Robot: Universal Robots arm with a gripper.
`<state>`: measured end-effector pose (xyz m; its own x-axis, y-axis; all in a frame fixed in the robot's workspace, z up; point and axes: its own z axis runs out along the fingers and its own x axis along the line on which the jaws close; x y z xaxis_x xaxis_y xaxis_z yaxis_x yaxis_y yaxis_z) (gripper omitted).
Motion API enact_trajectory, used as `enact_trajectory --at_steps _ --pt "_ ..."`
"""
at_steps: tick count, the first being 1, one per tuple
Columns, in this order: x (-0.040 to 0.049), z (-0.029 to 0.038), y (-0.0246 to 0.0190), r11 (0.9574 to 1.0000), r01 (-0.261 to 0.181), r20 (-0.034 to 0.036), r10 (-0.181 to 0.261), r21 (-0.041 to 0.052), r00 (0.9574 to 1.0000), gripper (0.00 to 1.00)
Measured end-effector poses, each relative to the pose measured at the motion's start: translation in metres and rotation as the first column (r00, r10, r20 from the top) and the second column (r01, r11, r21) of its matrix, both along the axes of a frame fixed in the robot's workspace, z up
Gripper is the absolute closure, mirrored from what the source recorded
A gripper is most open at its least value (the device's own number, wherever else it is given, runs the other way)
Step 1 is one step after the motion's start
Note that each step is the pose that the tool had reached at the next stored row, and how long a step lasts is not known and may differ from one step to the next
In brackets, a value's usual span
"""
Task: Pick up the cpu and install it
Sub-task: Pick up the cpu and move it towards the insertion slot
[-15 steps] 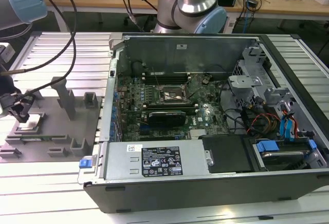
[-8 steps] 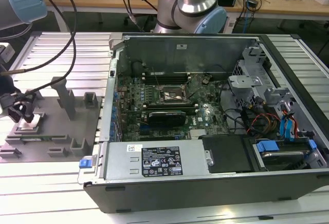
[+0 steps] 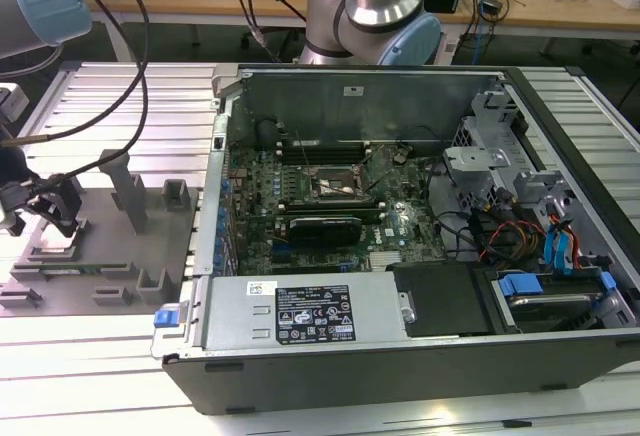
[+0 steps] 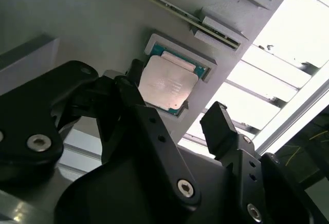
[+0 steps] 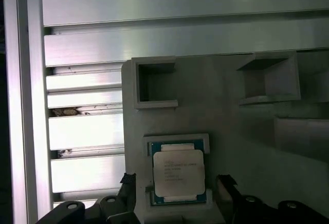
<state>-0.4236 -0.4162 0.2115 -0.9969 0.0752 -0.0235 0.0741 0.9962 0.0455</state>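
Second wrist view: tool (image 4: 175, 94) spread, a finger either side of the cpu (image 4: 167, 82). cpu lies flat in a recess of the grey fixture (image 4: 77, 13). Exterior view: open PC case (image 3: 400, 356) beside the fixture, on the worktop (image 3: 90, 376).

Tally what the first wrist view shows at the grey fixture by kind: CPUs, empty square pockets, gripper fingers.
cpu: 1
empty square pockets: 2
gripper fingers: 2, one on each side of the cpu
Total: 5
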Motion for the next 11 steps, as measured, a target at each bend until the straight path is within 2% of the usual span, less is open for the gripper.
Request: enact_trajectory --at_steps 3,5,7,9,11 --pt "-0.0001 -0.0001 0.0 1.0 0.0 0.0 0.0 -0.0012 1.0 0.28" --pt "-0.0002 -0.0006 0.0002 0.9999 0.0 0.0 0.0 -0.0114 1.0 0.28" --pt "0.0001 -0.0022 0.001 0.9994 0.0 0.0001 0.0 -0.0347 1.0 0.28" --pt "0.0008 -0.0037 0.0023 0.9991 0.0 0.0001 0.0 -0.0417 1.0 0.28" --pt "0.002 -0.0055 0.0036 0.9991 -0.002 0.0001 0.002 -0.042 1.0 0.28"
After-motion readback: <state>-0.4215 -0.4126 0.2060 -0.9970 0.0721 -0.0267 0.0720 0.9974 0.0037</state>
